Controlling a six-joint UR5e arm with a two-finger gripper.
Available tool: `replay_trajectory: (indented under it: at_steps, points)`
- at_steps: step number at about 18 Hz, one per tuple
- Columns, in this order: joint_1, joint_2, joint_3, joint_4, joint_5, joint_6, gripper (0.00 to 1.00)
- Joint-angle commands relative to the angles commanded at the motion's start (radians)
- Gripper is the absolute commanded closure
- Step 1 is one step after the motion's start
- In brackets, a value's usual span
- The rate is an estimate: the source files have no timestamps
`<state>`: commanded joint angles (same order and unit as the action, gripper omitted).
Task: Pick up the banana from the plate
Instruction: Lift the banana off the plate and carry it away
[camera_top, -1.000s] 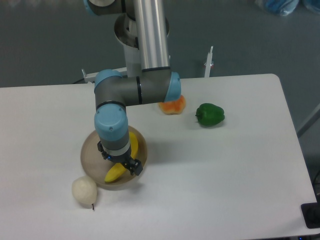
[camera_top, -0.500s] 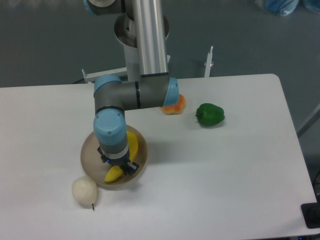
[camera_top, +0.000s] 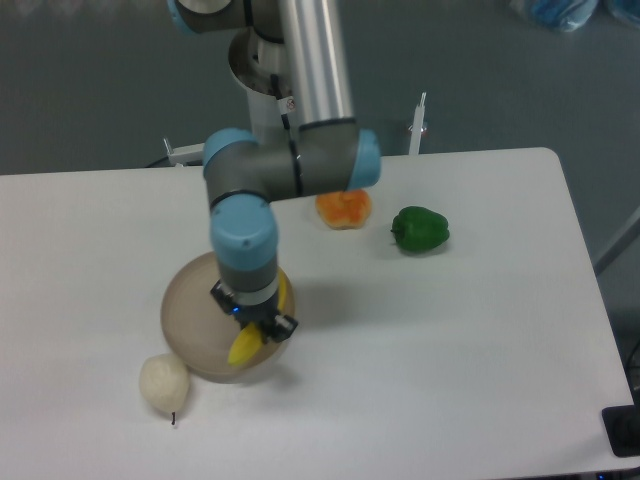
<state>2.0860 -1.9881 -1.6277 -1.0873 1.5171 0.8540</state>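
Note:
The yellow banana (camera_top: 242, 347) is between the fingers of my gripper (camera_top: 257, 328), which is shut on its middle. The banana's lower tip points to the front left and its upper end shows beside the wrist. It hangs over the right part of the round beige-brown plate (camera_top: 190, 310), and I cannot tell whether it still touches the plate. The arm's wrist hides the banana's middle and part of the plate.
A whitish pear (camera_top: 163, 383) with a stem lies on the table just front left of the plate. An orange fruit (camera_top: 344, 208) and a green pepper (camera_top: 419, 229) lie at the back right. The table's right edge is far off.
The arm and gripper have shifted right, and the banana has moved with them toward the plate's right rim. The pear has shifted slightly toward the front.

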Motion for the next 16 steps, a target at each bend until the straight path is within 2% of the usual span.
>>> replay_trajectory:
  at_steps: [4,7,9,11,16]
  points:
    - [0.101,-0.014,0.075,-0.074,-0.002,0.132,1.0]
    - [0.183,-0.069,0.149,-0.094,0.002,0.215,1.0]
    - [0.225,-0.083,0.221,-0.097,0.0,0.247,1.0]
    - [0.255,-0.101,0.267,-0.111,-0.002,0.319,1.0]
    - [0.31,-0.13,0.298,-0.111,0.011,0.419,1.0]
